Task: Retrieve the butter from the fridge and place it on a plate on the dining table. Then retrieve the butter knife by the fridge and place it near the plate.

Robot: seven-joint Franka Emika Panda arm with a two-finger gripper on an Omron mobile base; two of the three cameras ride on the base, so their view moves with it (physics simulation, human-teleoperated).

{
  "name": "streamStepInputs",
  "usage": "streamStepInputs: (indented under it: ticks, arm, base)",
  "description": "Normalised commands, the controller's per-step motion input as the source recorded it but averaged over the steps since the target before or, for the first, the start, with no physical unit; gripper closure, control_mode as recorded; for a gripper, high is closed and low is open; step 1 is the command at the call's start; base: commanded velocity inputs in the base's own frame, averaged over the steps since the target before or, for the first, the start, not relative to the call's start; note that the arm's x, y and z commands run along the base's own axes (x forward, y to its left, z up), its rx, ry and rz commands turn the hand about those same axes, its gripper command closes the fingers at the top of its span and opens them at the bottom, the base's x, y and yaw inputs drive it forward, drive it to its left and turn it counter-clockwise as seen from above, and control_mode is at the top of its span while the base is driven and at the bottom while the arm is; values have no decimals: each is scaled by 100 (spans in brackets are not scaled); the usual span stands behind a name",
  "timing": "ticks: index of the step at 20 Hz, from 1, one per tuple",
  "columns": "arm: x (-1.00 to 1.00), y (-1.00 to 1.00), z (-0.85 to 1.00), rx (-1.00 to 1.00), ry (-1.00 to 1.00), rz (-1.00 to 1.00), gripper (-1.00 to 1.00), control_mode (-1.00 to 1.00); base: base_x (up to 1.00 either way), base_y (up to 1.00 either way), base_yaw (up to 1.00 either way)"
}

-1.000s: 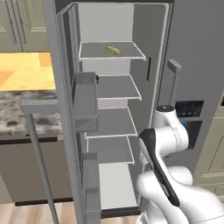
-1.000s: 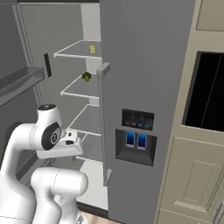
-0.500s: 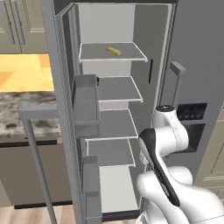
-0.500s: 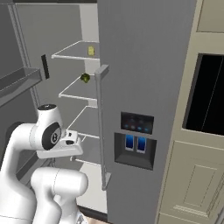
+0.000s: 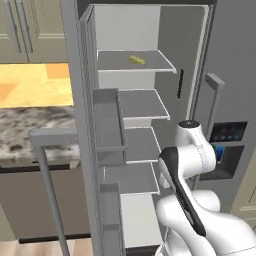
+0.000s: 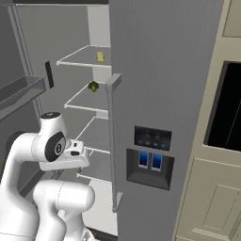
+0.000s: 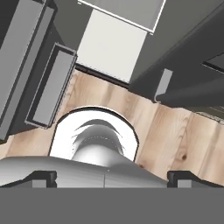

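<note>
Even flat rendered light, sharp, shadowless

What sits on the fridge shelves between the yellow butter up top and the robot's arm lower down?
In the right base view, a small dark green item lies on the shelf just below the butter; the shelves under it, down to the arm, look bare.

Olive-green cabinets (image 5: 25, 30) above a marbled counter (image 5: 30, 132); a wood floor (image 7: 192, 140); perhaps a black oven window (image 6: 228, 110) at right.
</note>
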Motion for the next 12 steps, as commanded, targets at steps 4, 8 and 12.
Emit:
streamStepInputs:
  ticks: [4,8,12]
  arm:
    - [0,0,0,0,0,0,-100,100]
    - [0,0,0,0,0,0,-100,100]
    - [0,0,0,0,0,0,-100,100]
  base:
    - [42,14,0]
    - [35,17,0]
    - [35,12,0]
